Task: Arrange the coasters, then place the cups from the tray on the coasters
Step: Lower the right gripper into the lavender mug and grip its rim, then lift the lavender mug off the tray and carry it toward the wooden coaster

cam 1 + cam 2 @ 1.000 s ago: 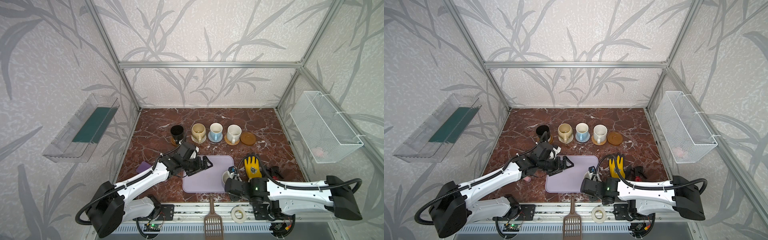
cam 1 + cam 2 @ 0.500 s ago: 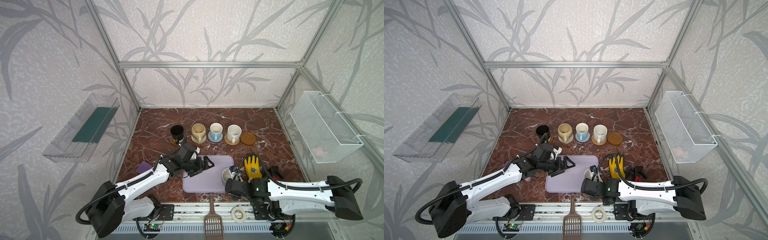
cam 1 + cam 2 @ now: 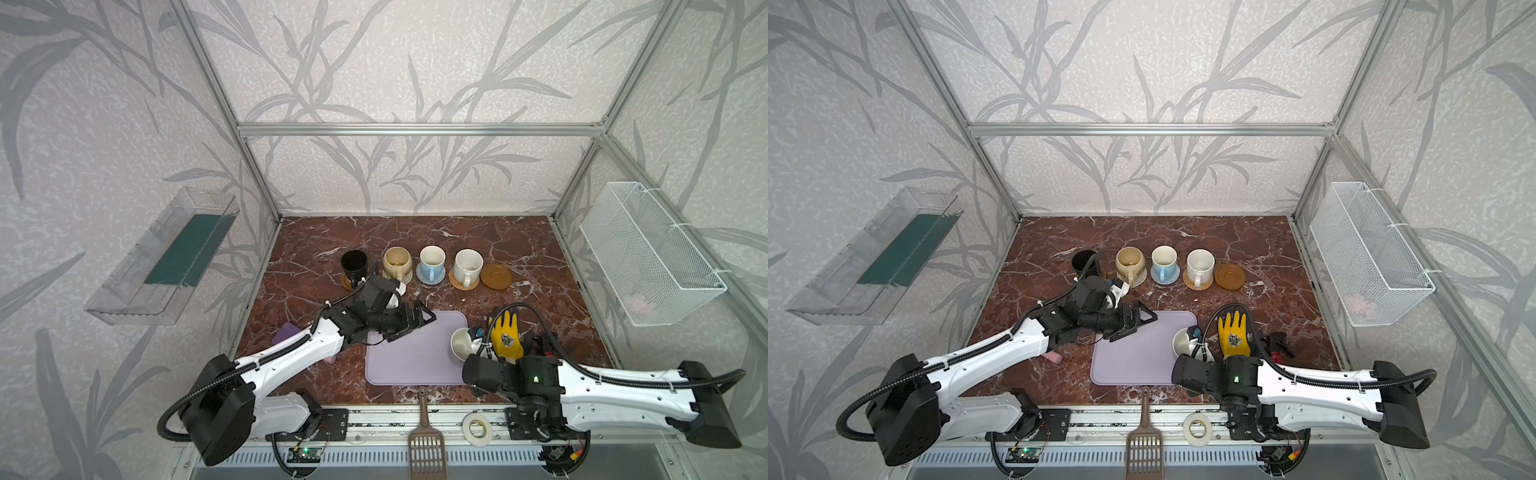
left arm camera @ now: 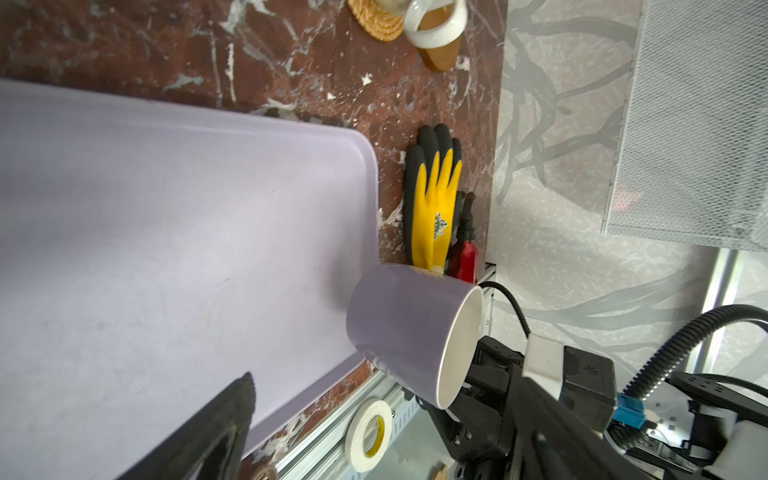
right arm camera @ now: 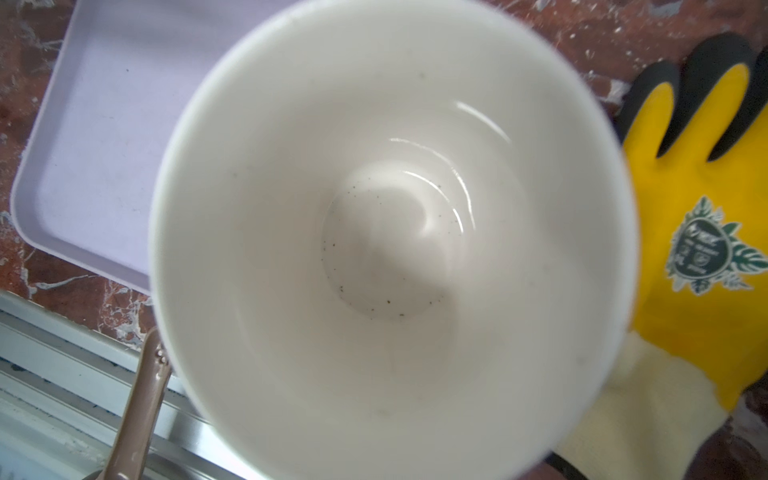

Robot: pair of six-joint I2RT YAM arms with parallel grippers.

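Top views showed four handled mugs (image 3: 467,266) on round coasters (image 3: 457,284), one smooth amber-brown coaster (image 3: 496,276) bare, right hand (image 3: 475,349) clamping the last lavender-grey mug (image 3: 459,344), left hand (image 3: 412,325) wide, empty.

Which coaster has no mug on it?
The smooth amber-brown coaster at the row's right end, beside the cream-white mug; the others each carry a mug.

Lavender mug (image 4: 399,328): glazed ceramic, glossy inside and out. Tray (image 4: 166,208): smooth matt plastic. Tabletop (image 3: 415,237): polished marble look. Glove (image 4: 434,208): knit cloth, black rubbery coating. 1 rattan coaster (image 4: 374,23): rough weave. Basket (image 3: 648,257): white wire mesh.
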